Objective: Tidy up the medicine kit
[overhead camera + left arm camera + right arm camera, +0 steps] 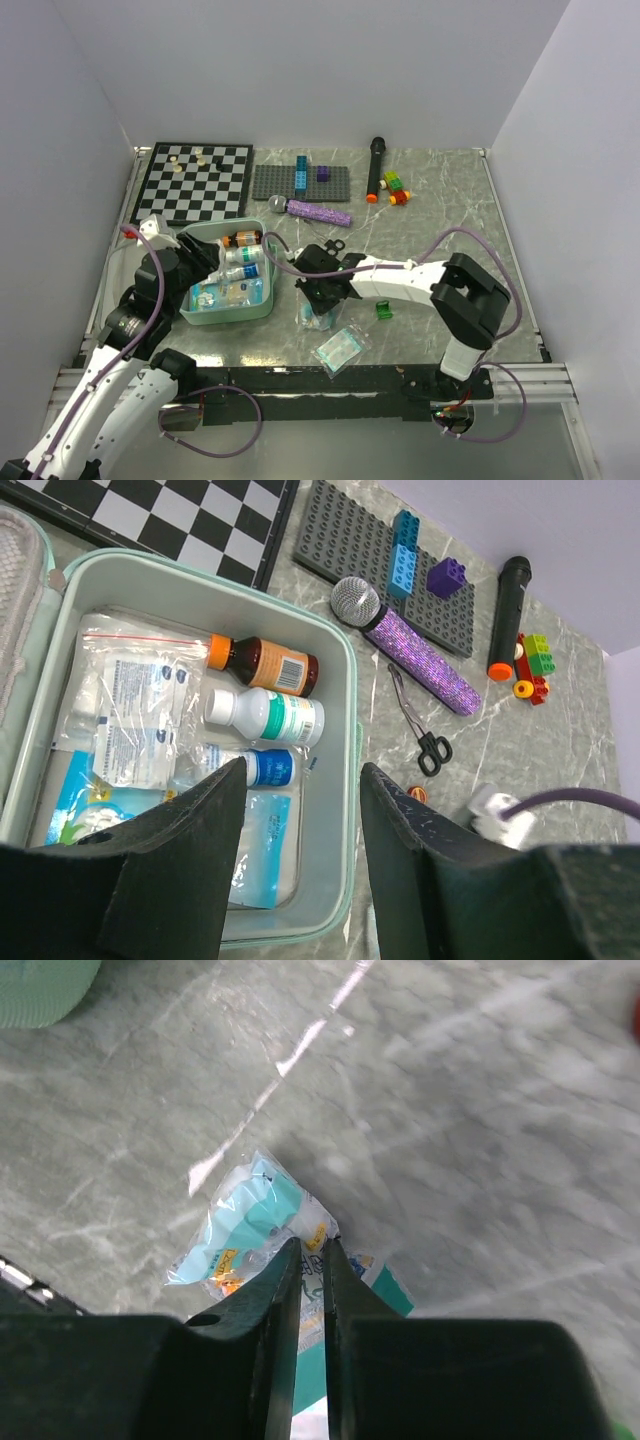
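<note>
The medicine kit [225, 318] lies open at the left, a mint-green case [350, 680] with grey lining. It holds a brown bottle [265, 663], a white bottle [270, 715] and bagged dressings [130, 710]. My left gripper [300, 770] hangs open over the case, with nothing between its fingers. Right of the case, my right gripper [318, 300] points down at the table, shut on a teal plastic packet [250, 1215] that shows between its fingers [312, 1245]. A corner of the kit [40, 985] appears at the top left of the right wrist view.
A second clear packet [340, 348] lies near the front edge, and a small green block [383, 310] sits right of the right gripper. At the back are the chessboard [195, 180], grey studded plate [300, 183], purple microphone [315, 212], black microphone [375, 168] and scissors [425, 735].
</note>
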Controlling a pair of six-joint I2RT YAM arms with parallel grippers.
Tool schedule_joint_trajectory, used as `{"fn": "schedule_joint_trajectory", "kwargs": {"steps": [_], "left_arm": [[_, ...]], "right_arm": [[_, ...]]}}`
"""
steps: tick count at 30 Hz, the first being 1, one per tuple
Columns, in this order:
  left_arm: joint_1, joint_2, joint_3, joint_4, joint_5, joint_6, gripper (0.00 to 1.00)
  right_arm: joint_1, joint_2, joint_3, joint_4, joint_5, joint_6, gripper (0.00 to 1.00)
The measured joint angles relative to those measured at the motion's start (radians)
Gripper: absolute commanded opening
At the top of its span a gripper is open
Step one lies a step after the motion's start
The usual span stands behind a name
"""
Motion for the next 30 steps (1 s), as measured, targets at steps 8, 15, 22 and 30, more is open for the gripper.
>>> {"fn": "schedule_joint_trajectory", "kwargs": {"steps": [8,15,22,30], "left_arm": [[0.0,-0.025,0.031,-0.029,-0.047,0.005,0.55],[0.0,-0.078,0.074,-0.049,-0.112,0.01,0.56],[0.0,-0.107,0.083,-0.086,-0.157,0.005,0.56],[-0.001,-0.164,0.083,-0.108,-0.197,0.003,0.57]], "right_arm": [[-0.009,-0.122,0.198,-0.119,0.068,-0.04,0.1],[-0.023,-0.033,0.533,-0.099,0.039,-0.084,0.1],[-0.011,0.256,0.767,-0.092,-0.066,-0.097,0.1],[0.038,0.466,0.888,-0.14,-0.166,-0.114,0.1]]}}
